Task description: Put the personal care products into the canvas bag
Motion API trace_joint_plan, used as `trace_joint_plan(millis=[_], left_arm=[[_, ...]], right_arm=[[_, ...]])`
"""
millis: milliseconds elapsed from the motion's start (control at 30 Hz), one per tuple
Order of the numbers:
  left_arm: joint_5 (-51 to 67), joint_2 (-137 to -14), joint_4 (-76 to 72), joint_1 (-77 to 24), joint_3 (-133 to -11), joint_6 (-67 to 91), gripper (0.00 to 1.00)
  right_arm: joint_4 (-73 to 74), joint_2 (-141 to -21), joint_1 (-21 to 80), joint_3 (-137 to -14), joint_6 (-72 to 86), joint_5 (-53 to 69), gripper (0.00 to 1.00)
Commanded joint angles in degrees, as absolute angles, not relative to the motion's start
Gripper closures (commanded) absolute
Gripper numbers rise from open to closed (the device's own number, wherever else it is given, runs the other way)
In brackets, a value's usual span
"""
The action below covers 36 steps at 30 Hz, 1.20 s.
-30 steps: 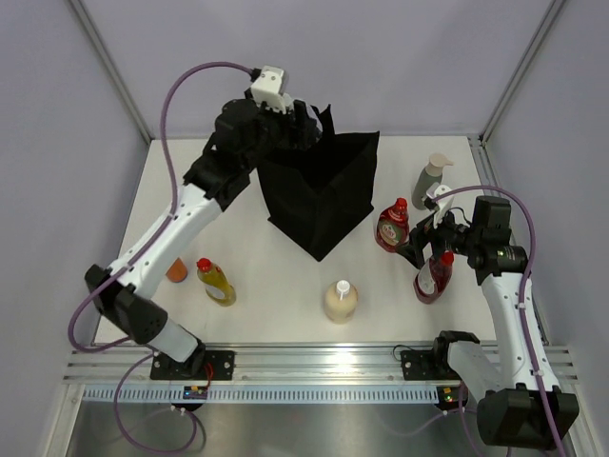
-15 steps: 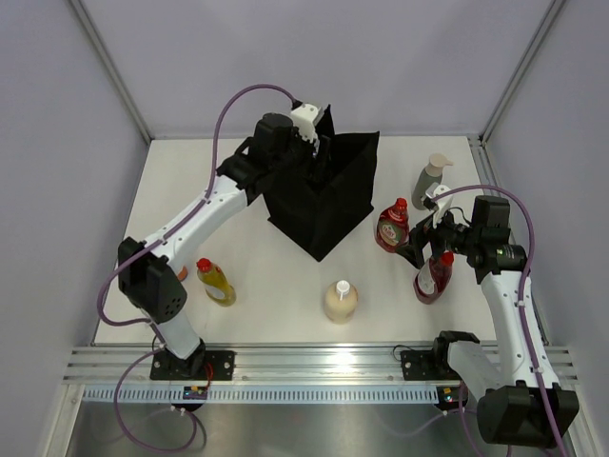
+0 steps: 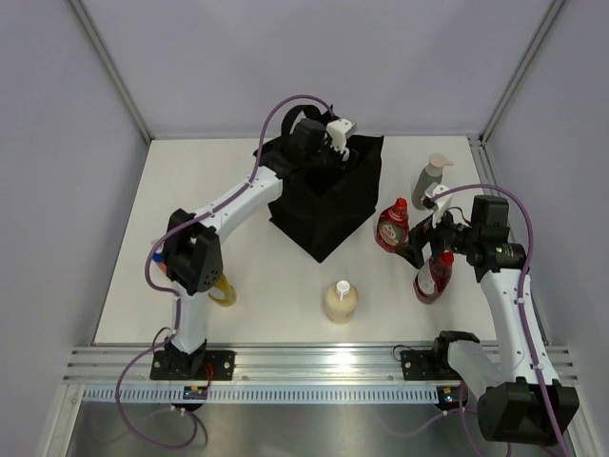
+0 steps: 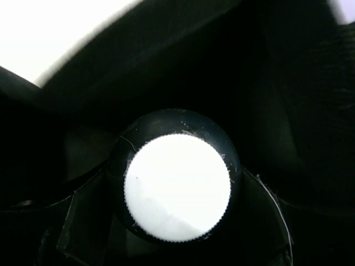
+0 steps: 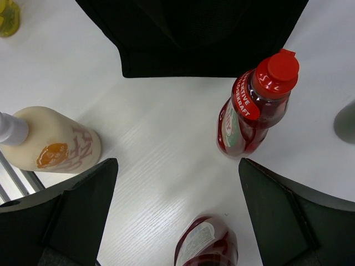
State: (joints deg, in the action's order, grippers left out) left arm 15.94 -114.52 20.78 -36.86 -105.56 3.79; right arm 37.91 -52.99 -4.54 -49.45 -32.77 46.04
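Note:
The black canvas bag (image 3: 328,205) stands at the table's middle back. My left gripper (image 3: 335,150) is over its open top. In the left wrist view the gripper (image 4: 177,185) is shut on the clear bottle, whose round white cap (image 4: 177,185) shows between the dark fingers (image 4: 83,221), with black bag fabric (image 4: 288,83) all round. My right gripper (image 3: 430,244) is open and empty above the table between two dark red bottles (image 3: 392,226) (image 3: 434,276). They also show in the right wrist view (image 5: 256,111) (image 5: 208,244), with the gripper (image 5: 177,216) open wide.
A cream bottle (image 3: 340,301) stands near the front middle and shows in the right wrist view (image 5: 52,147). A grey-green pump bottle (image 3: 430,178) stands at the back right. A yellow bottle (image 3: 221,288) stands at the left, partly behind my left arm.
My left arm has swung right from the bag's left corner to over its open top, carrying the bottle. The right arm has not moved.

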Motion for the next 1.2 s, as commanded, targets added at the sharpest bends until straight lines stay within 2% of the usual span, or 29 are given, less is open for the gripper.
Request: trace_joint_plan(millis=[0,100,367,467,533,933,1167], left_arm=[[22.32,-114.52,10.02,-36.91,-111.27,6.32,0.64],[22.59,-116.36,8.62,-36.91,-111.79,7.82,0.49],[21.53,-119.35,5.80,-36.91,-111.97,11.69,0.33],[20.48,-119.79,4.84,-36.91,-110.66,12.65,0.19],[19.60,-119.36,4.31,-36.91,-110.13,12.92,0.01],[18.90,-112.51,6.85,-35.25,-113.11,13.45,0.01],[17.58,-96.90,13.26,-34.54,-111.80,11.34,0.01]], right_arm=[[38.06,-53.09,-4.66,-49.66,-33.66,46.85,0.00],[38.23,-53.00,-4.66,-49.66,-33.66,46.76,0.00],[38.14,-52.73,-4.66,-49.66,-33.66,46.41,0.00],[38.15,-52.73,-4.66,-49.66,-33.66,46.23,0.01],[38.32,-52.82,-4.66,-49.75,-33.66,46.06,0.00],[39.99,-52.39,-4.57,-49.40,-36.03,48.50,0.01],[49.97,-49.31,-4.66,-49.39,-49.02,60.01,0.01]])
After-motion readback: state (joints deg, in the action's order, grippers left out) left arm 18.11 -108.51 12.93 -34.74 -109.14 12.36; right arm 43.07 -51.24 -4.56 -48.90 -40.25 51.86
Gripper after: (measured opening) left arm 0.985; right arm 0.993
